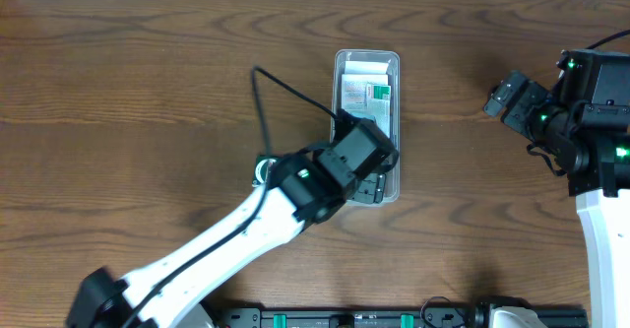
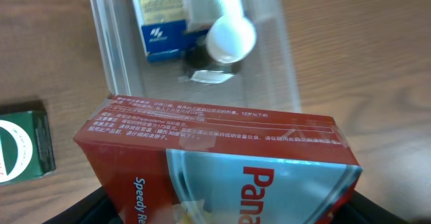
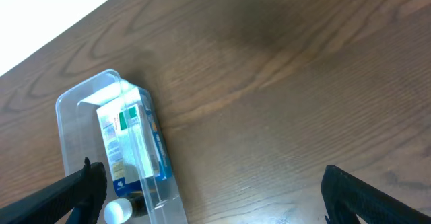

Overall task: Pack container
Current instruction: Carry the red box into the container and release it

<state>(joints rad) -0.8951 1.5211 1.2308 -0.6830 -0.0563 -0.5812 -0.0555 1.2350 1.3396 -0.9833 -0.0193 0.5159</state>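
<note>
The clear container (image 1: 338, 92) lies lengthwise at the table's middle. It holds a blue-and-white box (image 1: 366, 97) and a white-capped bottle (image 2: 230, 39). My left gripper (image 1: 366, 182) is over the container's near end, letting go of a red box (image 2: 222, 163) with white lettering. The box is tilted just above the container's (image 2: 101, 42) near edge. My right gripper (image 1: 504, 97) is open and empty, well to the right of the container. In the right wrist view its fingers (image 3: 215, 197) are spread wide, with the container (image 3: 74, 116) at the lower left.
A small green box (image 2: 23, 143) lies on the wood just left of the container's near end, and it also shows beside my left arm in the overhead view (image 1: 261, 170). A black cable (image 1: 264, 101) arcs left of the container.
</note>
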